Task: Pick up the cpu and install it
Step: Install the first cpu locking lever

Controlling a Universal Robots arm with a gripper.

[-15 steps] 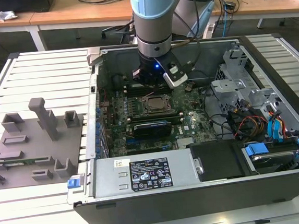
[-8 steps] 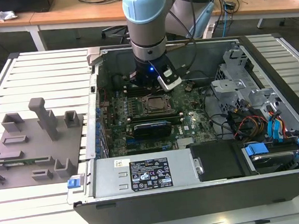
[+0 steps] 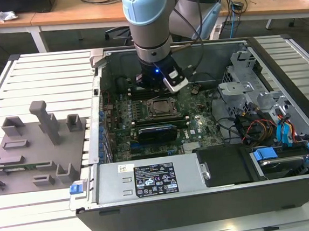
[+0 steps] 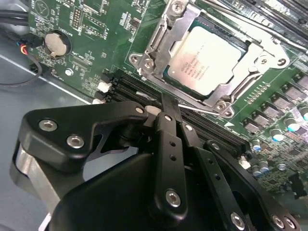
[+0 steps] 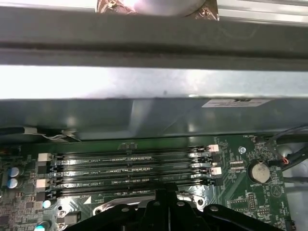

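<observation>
Silver-topped cpu (image 4: pixel 208 60): seated in the motherboard socket (image 4: pixel 262 62), metal frame around it.
Gripper (image 4: pixel 166 108): jaws pressed together, empty, at the cpu's 7 o'clock in the second wrist view.

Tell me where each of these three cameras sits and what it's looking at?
Exterior view: off the arm, above, facing the open computer case; shows the arm and the grey tray.
Second wrist view: on the arm, behind the pincer, facing the cpu seated in its socket.
First wrist view: on the arm, facing the memory slots.
Both wrist views share the slots.
</observation>
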